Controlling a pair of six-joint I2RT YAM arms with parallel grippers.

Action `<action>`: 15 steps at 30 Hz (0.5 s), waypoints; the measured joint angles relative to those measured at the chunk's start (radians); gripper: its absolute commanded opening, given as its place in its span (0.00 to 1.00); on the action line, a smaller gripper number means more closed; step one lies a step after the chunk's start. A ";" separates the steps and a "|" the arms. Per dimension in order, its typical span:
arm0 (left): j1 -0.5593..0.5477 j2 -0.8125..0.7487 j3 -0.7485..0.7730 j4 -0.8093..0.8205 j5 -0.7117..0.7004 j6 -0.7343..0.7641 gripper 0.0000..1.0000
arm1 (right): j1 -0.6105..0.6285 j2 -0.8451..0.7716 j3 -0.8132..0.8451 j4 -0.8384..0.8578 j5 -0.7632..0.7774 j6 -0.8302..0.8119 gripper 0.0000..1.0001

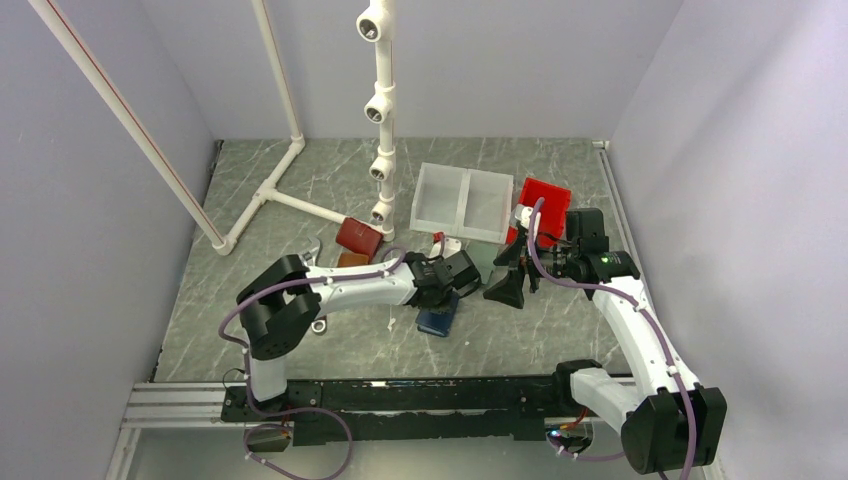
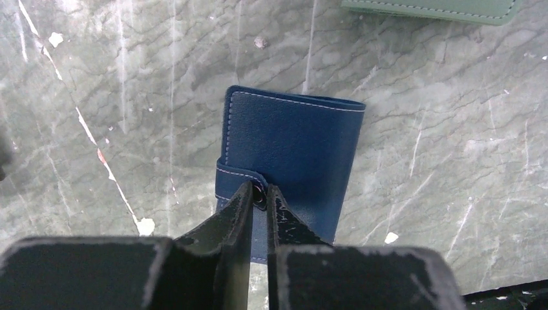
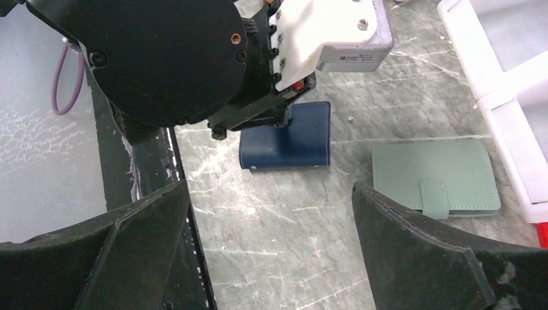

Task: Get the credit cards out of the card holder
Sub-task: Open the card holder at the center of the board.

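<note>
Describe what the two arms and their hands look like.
The left arm and the right arm have white tubular links, black joints and purple cables alongside. The left hand and the right hand are black, each two tapering wedges.

A robotics lab test cell: plain pale partition walls (image 1: 500,70) box in a grey marble-patterned tabletop (image 1: 500,335), with a white plastic pipe frame (image 1: 262,193).
</note>
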 measured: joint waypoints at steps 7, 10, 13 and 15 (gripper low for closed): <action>0.000 -0.053 -0.056 0.017 -0.004 0.000 0.00 | 0.005 0.000 -0.004 0.005 -0.014 0.003 0.99; 0.000 -0.068 -0.077 0.027 -0.005 0.000 0.00 | 0.015 0.004 -0.004 0.007 -0.028 0.008 0.99; 0.000 -0.095 -0.111 0.051 -0.003 0.000 0.00 | 0.024 0.011 -0.008 0.013 -0.035 0.015 0.99; 0.000 -0.126 -0.145 0.072 0.001 0.000 0.00 | 0.029 0.013 -0.017 0.021 -0.044 0.022 0.99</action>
